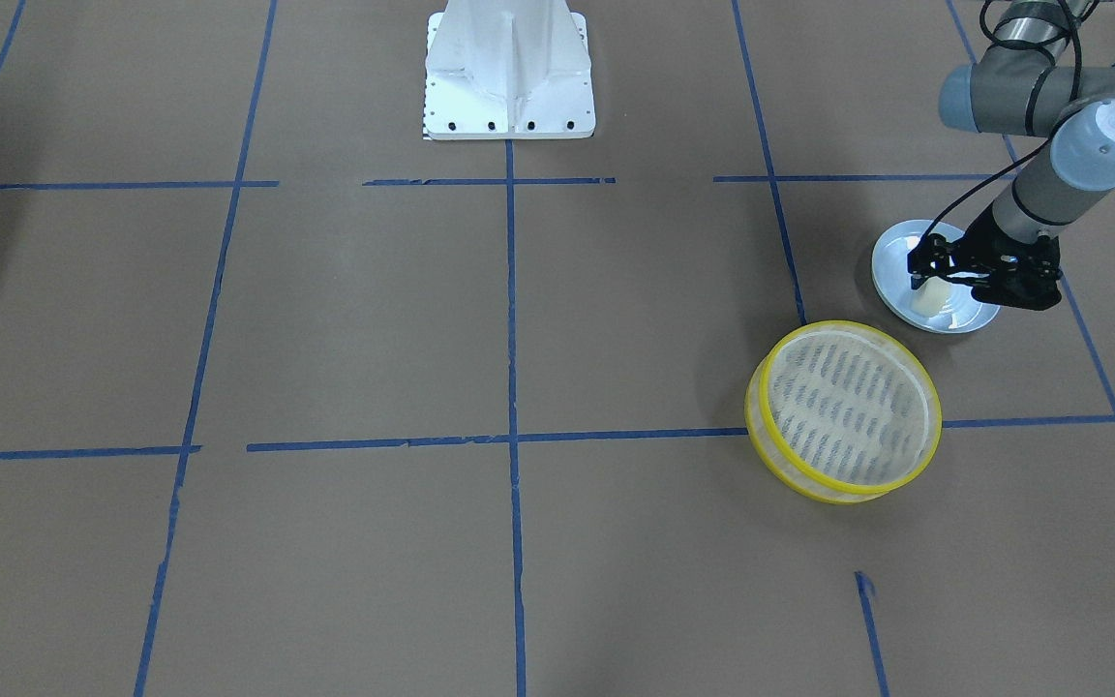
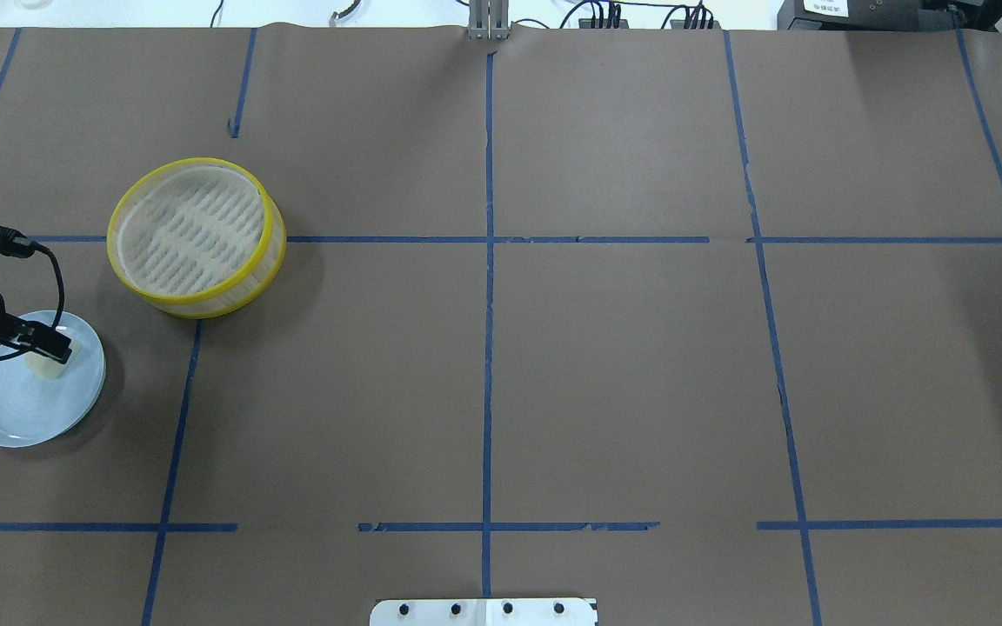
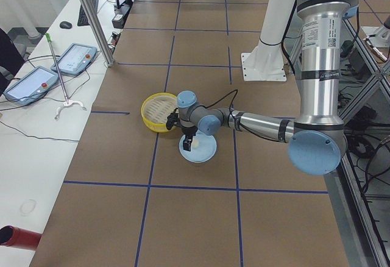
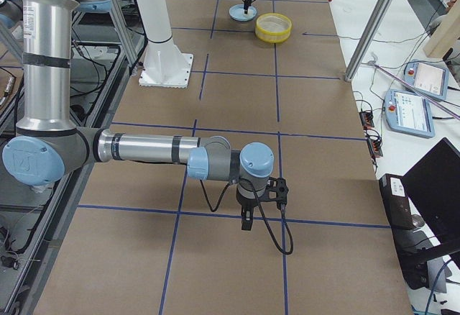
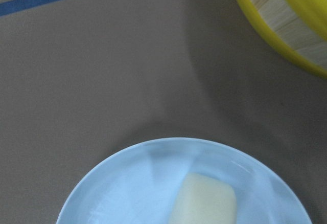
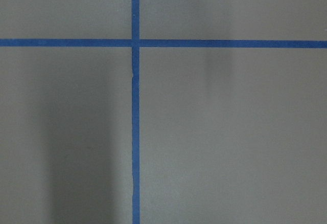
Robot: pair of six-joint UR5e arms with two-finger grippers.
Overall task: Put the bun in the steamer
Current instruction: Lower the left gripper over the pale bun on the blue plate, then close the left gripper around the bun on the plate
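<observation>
Shows a wide table [image 2: 623, 365] covered with brown paper [image 1: 354, 319], flat and a little wrinkled. Divides this surface by blue tape lines [image 2: 488, 348] into large rectangles, with short gaps in some of the lines. Carries a pale blue glossy plate [image 2: 5, 413] near the left end, round and shallow, lying inside one rectangle and touching no line. Has along the operators' side a white side table [image 3: 36, 157]. Holds there two grey control tablets [image 3: 73, 58], each with a red button, and near them a dark computer mouse [image 3: 66, 24], thin cables [image 3: 24, 134] and a slanted metal pole [image 3: 91, 20]. Shows also a red object [image 3: 15, 235], cut off by the picture's edge.
</observation>
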